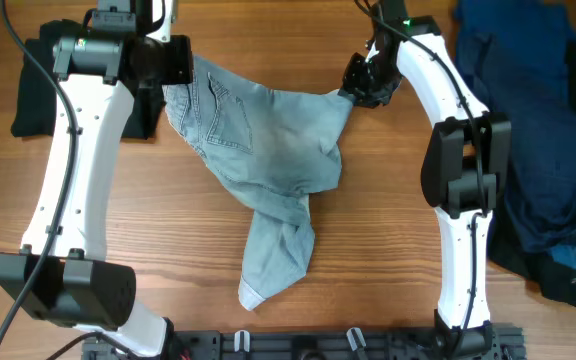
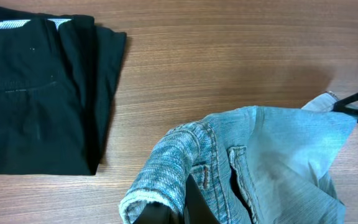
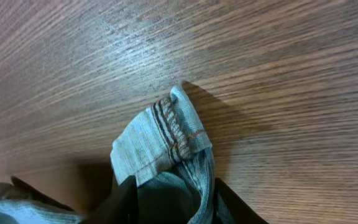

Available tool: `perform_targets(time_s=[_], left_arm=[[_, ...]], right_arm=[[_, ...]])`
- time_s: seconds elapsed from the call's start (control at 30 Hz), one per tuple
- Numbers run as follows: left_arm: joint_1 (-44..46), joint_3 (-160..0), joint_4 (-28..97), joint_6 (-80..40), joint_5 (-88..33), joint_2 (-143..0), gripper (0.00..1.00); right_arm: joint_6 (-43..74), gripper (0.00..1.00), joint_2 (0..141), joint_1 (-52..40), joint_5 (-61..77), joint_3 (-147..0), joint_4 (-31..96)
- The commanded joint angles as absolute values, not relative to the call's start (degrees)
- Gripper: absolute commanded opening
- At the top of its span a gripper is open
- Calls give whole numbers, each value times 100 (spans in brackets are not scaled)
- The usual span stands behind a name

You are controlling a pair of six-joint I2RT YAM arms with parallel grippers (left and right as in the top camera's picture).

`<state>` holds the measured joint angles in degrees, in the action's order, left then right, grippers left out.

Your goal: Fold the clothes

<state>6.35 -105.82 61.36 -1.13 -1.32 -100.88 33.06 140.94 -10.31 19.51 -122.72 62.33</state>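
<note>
Left end effector (image 2: 191, 204) clenches the denim shorts, right end effector (image 3: 176, 202) still part open at them (image 1: 268, 140); only overhead shows the navy heap (image 1: 543, 130) at the table (image 1: 378, 230)'s right edge.

Lab bench: 2 robot arms (image 1: 68, 170) on wooden table (image 1: 378, 250).

Pale denim shorts (image 1: 268, 130), waist raised (leg trailing)

Bright even light, soft shadows, mild glare
</note>
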Motion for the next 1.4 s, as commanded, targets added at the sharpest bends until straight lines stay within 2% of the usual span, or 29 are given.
perform_targets(time_s=[0.0,0.2,0.3,0.33,0.5,0.8,1.1,1.37], left_arm=[[626,-10685,6112,-43,-152,-10097,4],[626,-10685,6112,-43,-250,-10097,4],[626,-10685,6112,-40,-250,-10097,4],[626,-10685,6112,-40,-248,-10097,4],[626,-10685,6112,-40,-248,-10097,4],[624,-10698,5745,-43,-224,-9922,4],[626,-11128,5347,-47,-12,-8917,4],[727,-11177,4829,-351,-56,-7728,4]], right_arm=[[3144,40,14210,-1103,2106,-12285,6329],[3168,49,14210,-1260,2108,-12226,6270],[3170,49,14230,-1367,2104,-12221,6165],[3173,45,14230,-1402,2104,-12221,6121],[3212,5,14230,-1466,2106,-12221,6042],[2685,4,13705,-1223,2069,-12324,6034],[2206,4,11631,-311,1966,-12352,6182],[1772,4,9939,519,1734,-12352,6855]])
